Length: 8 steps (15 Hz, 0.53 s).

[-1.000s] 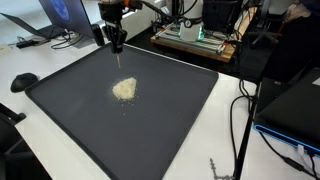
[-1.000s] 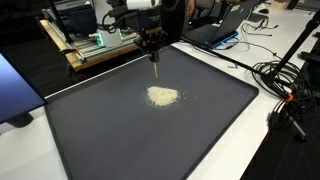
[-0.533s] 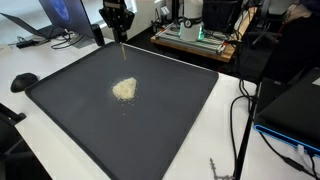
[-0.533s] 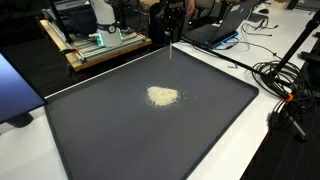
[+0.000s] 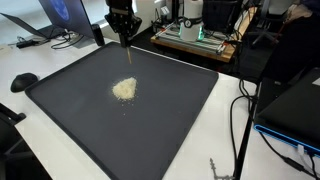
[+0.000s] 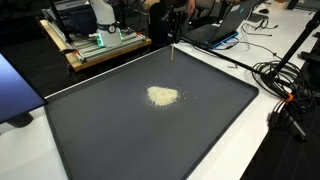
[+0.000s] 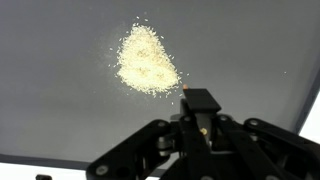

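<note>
A small heap of pale grains lies near the middle of a large dark mat. My gripper hangs above the mat's far edge, behind the heap and clear of it. It is shut on a thin tan stick that points down at the mat. In the wrist view the gripper's black fingertip hides most of the stick, and its orange tip shows just beside the heap. In an exterior view the gripper body is lost at the top edge.
The mat lies on a white table. A black round object sits by the mat's corner. Behind it are a laptop and a wooden board with electronics. Cables trail along one side.
The gripper, still shut on the stick, rose from low over the mat and shifted toward the far edge, away from the heap. The heap has not moved.
</note>
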Each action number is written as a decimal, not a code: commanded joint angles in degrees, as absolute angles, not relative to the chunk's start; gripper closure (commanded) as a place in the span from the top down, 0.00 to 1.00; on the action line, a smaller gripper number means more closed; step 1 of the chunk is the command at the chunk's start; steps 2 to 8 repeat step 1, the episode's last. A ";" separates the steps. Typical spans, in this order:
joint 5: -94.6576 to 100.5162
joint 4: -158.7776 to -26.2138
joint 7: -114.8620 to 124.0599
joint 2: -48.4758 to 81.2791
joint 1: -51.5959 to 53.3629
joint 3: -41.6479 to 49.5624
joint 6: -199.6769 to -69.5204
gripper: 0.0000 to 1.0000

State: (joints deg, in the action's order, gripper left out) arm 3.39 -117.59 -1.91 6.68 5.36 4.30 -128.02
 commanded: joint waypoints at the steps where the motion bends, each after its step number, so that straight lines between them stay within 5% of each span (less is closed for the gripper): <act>1: 3.19 -120.55 -2.66 5.14 2.64 2.93 -131.68 0.03; 8: 3.19 -120.55 -2.66 5.14 2.64 2.93 -131.68 0.03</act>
